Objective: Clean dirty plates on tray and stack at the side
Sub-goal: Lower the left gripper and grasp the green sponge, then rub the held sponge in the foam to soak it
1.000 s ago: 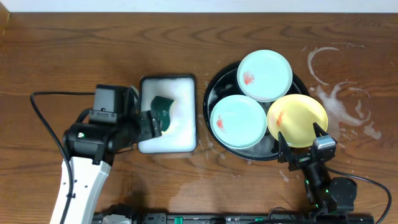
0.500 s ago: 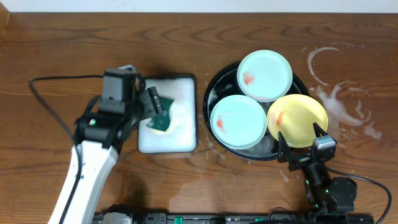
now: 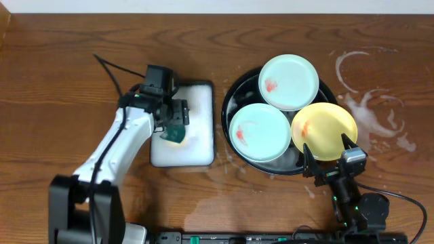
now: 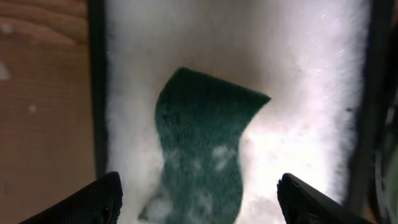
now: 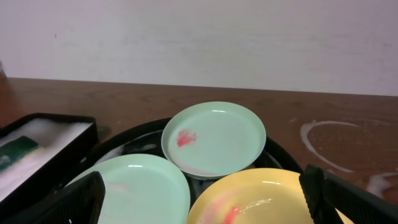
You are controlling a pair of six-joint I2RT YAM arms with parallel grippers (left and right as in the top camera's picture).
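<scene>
Left gripper point(image 3: 175, 120) spread open over the green sponge point(image 3: 175, 133), three smeared plates waiting in the black tray point(image 3: 228, 102).

From overhead, the sponge lies in the foam of the white tray point(image 3: 198, 154), just left of the black tray. One mint plate point(image 3: 289, 82) sits at the back, a second mint plate point(image 3: 260, 131) front-left and the yellow plate point(image 3: 324, 131) front-right, their rims overlapping. The right gripper point(image 3: 329, 154) stands wide at the yellow plate's near edge, holding nothing. The soapy patch of table point(image 3: 369, 102) lies right of the black tray. At the left wrist, both fingers point(image 4: 102, 198) flank the sponge with a gap on each side, and foam flecks its surface. At the right wrist, the parted fingers point(image 5: 71, 205) frame all three plates, each with a red-orange smear.
</scene>
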